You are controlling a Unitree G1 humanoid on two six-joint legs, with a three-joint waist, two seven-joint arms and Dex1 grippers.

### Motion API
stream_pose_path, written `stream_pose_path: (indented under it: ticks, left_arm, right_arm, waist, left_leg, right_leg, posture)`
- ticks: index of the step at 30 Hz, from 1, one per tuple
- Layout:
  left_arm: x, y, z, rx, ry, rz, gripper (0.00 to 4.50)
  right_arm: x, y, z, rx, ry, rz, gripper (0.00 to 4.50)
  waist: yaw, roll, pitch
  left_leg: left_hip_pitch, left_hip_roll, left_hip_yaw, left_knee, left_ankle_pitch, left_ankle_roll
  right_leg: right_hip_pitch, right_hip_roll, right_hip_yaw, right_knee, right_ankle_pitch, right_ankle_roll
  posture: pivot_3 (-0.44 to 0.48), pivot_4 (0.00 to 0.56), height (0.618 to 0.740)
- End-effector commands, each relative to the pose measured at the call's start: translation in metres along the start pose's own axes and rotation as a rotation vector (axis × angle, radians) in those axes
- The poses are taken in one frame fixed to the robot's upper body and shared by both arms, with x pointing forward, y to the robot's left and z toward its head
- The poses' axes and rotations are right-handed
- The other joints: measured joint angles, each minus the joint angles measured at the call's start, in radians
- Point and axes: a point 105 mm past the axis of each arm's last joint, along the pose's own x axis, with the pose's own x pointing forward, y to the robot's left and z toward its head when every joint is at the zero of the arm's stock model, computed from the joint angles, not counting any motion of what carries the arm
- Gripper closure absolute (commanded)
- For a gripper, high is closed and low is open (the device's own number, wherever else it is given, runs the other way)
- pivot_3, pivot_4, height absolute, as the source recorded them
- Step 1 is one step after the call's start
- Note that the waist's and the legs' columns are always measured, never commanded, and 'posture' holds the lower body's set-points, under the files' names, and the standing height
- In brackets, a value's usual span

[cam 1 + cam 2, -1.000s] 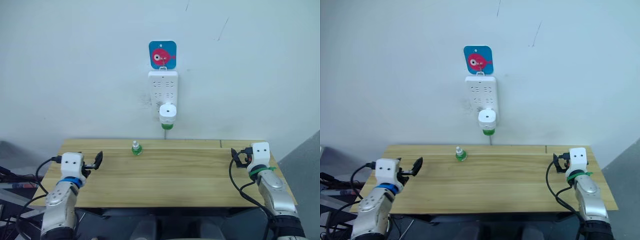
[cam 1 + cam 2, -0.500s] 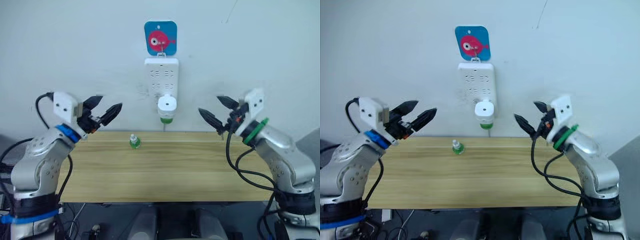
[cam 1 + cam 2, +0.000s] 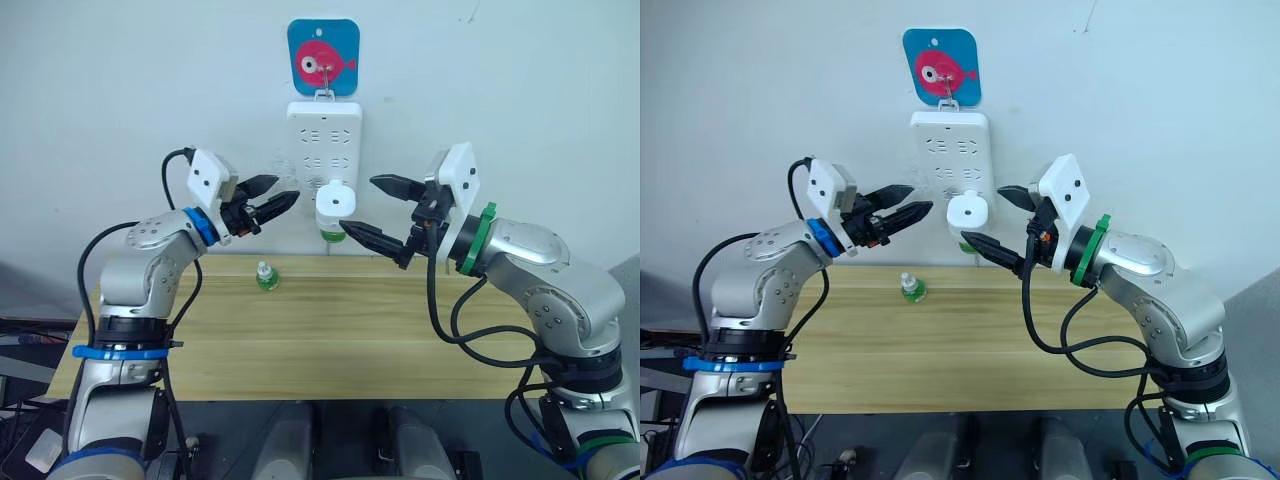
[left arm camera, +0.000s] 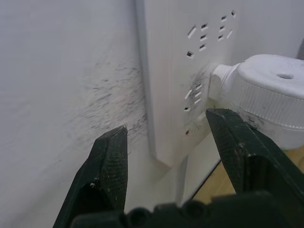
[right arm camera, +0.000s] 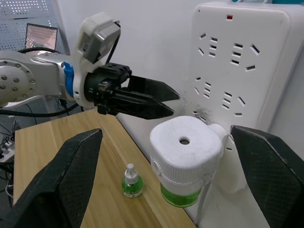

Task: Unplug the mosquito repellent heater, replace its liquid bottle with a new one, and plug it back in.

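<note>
Our right gripper [image 3: 365, 207] is wide open, its 2 black fingers above and below the small white rounded plastic mosquito repellent heater [image 3: 335, 201], not touching it. Left gripper [image 3: 280, 198] is half open, tips just left of the heater, at the lower left edge of the long white multi-socket power strip [image 3: 323, 140] on the far wall. Heater is plugged into the strip's bottom, green liquid bottle [image 5: 179, 197] screwed under it. Spare small green bottle [image 3: 264, 276] stands on the wooden table [image 3: 330, 340], far side. We judge nothing is done: unplug, swap and replug all remain.
</note>
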Motion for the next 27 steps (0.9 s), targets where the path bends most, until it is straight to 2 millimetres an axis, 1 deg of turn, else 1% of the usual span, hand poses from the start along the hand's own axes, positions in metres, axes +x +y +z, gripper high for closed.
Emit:
stream_pose_path:
  ticks: [1, 5, 11, 16, 22, 25, 27]
  left_arm:
    - [0.01, 0.0, 0.006, 0.06, -0.025, -0.037, 1.56]
    - [0.021, -0.003, 0.003, 0.088, -0.023, -0.09, 1.56]
    - [0.035, -0.008, 0.004, 0.145, -0.022, -0.179, 1.56]
    - [0.046, -0.016, 0.011, 0.185, -0.045, -0.266, 1.56]
    - [0.052, -0.024, 0.019, 0.189, -0.061, -0.338, 1.56]
    - [0.054, -0.028, 0.024, 0.192, -0.077, -0.36, 1.56]
    - [0.056, -0.036, 0.028, 0.186, -0.088, -0.395, 1.56]
  right_arm:
    - [-0.004, 0.002, 0.011, -0.034, -0.033, -0.024, 0.0]
    - [-0.007, 0.002, 0.011, -0.014, -0.035, -0.055, 0.0]
    - [-0.013, -0.001, 0.007, 0.008, -0.012, -0.099, 0.0]
    - [-0.015, -0.001, 0.006, 0.025, -0.012, -0.125, 0.0]
    - [-0.02, 0.001, 0.007, 0.03, -0.019, -0.169, 0.0]
    - [-0.024, -0.001, 0.004, 0.035, -0.01, -0.208, 0.0]
    - [-0.029, -0.003, -0.001, 0.039, 0.005, -0.236, 0.0]
  waist:
    - [-0.003, 0.0, 0.006]
    - [-0.006, -0.002, 0.012]
    - [0.006, -0.002, 0.017]
    - [0.006, -0.002, 0.018]
    - [-0.002, -0.003, 0.02]
    - [-0.009, -0.003, 0.021]
    - [-0.014, -0.003, 0.021]
  left_leg:
    - [-0.001, 0.0, 0.0, 0.0, 0.0, 0.0]
    - [-0.004, 0.0, 0.0, 0.0, 0.0, 0.0]
    - [-0.007, -0.001, -0.003, 0.003, 0.0, 0.0]
    - [-0.009, -0.001, -0.004, 0.004, 0.001, 0.001]
    - [-0.012, -0.001, -0.003, 0.003, 0.001, 0.001]
    - [-0.013, -0.001, -0.003, 0.003, 0.001, 0.001]
    - [-0.013, -0.001, -0.003, 0.003, 0.001, 0.001]
  right_leg:
    - [-0.001, 0.0, 0.0, 0.0, 0.0, 0.0]
    - [-0.004, 0.0, -0.001, 0.0, 0.0, 0.0]
    - [-0.004, -0.002, -0.004, 0.0, 0.0, 0.0]
    - [-0.005, -0.002, -0.004, 0.0, 0.001, 0.001]
    - [-0.009, -0.002, -0.004, 0.001, 0.001, 0.001]
    - [-0.009, -0.002, -0.004, 0.0, 0.001, 0.001]
    - [-0.009, -0.002, -0.004, 0.0, 0.001, 0.001]
  posture:
    - [0.075, 0.269, 0.74]
    - [0.06, 0.281, 0.74]
    - [0.044, 0.285, 0.74]
    - [0.035, 0.282, 0.74]
    - [0.021, 0.279, 0.74]
    - [0.01, 0.28, 0.74]
    - [0.002, 0.281, 0.74]
